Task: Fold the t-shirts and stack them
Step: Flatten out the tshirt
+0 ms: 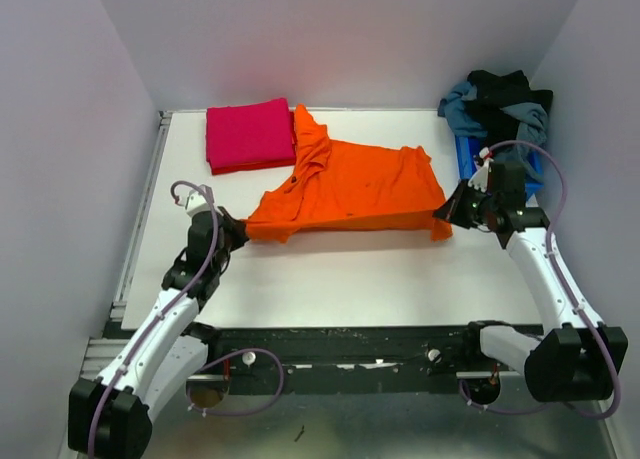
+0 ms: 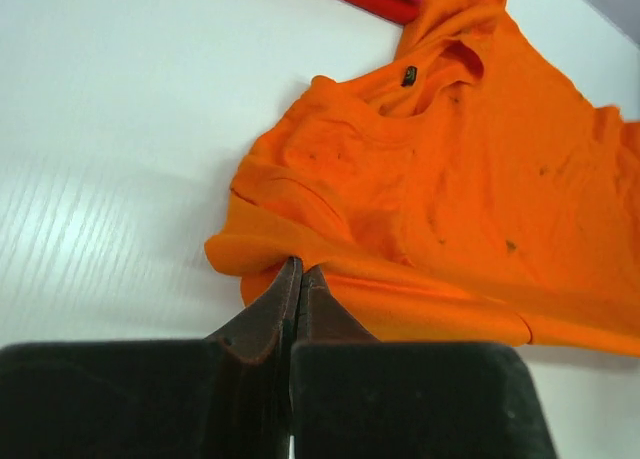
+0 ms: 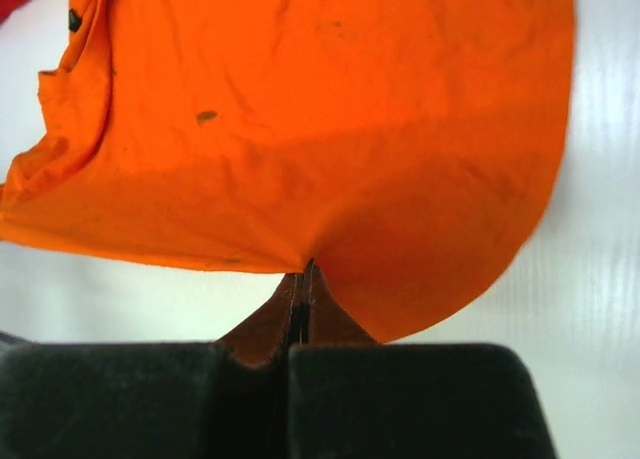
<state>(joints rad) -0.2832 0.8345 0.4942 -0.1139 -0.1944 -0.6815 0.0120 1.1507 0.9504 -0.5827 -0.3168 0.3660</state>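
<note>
The orange t-shirt (image 1: 350, 184) lies stretched across the middle of the table, collar towards the back left. My left gripper (image 1: 240, 229) is shut on its near left corner, seen in the left wrist view (image 2: 298, 269) with cloth (image 2: 450, 179) bunched beyond the tips. My right gripper (image 1: 447, 211) is shut on its near right edge, seen in the right wrist view (image 3: 305, 271) with the fabric (image 3: 320, 119) lifted off the table. The magenta t-shirt (image 1: 250, 134) lies folded to a rectangle at the back left, touching the orange collar.
A blue bin (image 1: 475, 159) with a heap of dark and grey-blue clothes (image 1: 500, 104) stands at the back right, just behind my right arm. White walls close in the table (image 1: 330, 269) on three sides. A metal rail (image 1: 140, 214) runs along the left edge.
</note>
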